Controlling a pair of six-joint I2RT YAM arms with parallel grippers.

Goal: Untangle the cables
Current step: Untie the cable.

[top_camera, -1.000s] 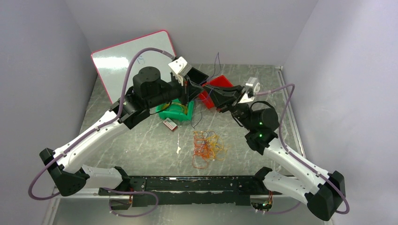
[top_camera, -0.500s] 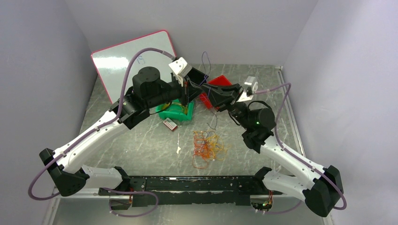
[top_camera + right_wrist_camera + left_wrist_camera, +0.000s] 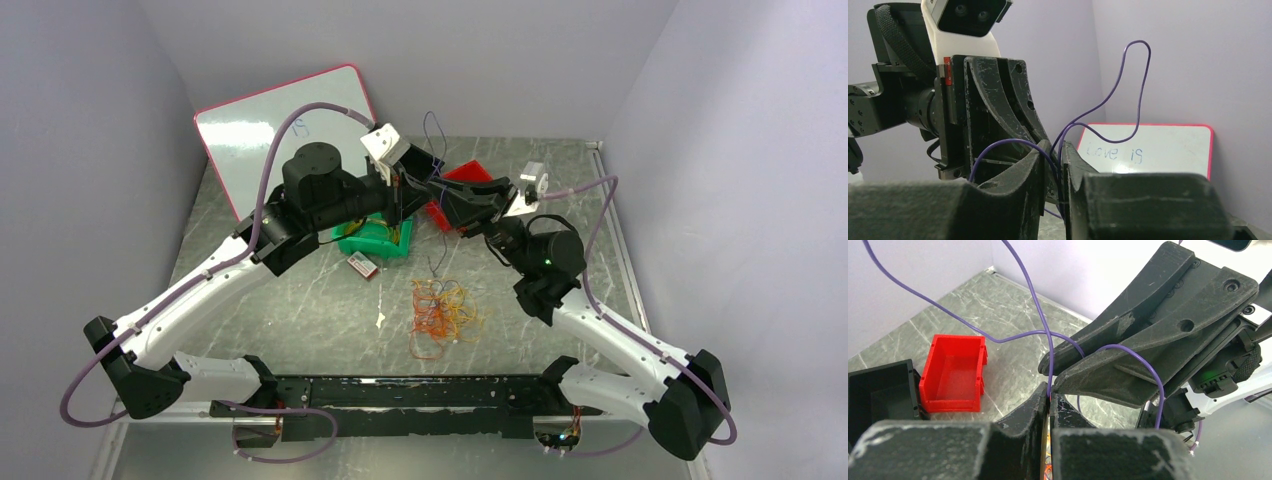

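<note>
- The yellow, orange and red cables point(image 3: 443, 308) lie heaped on the surface point(image 3: 300, 310), at 6 o'clock from the raised arms.
- Above, the right fingers point(image 3: 1030, 172) have just parted slightly; the purple wire point(image 3: 1143, 65) runs loose through their gap.
- The left fingers point(image 3: 1028, 412) stay clamped on that wire.
- Its loop has swung toward 11 o'clock, so this strand looks nearly freed.

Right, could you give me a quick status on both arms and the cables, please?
Left fingers shut on purple cable. Right fingers slightly apart, same cable running between them. Other cables tangled on table, untouched. Both sets nearly tip to tip.
</note>
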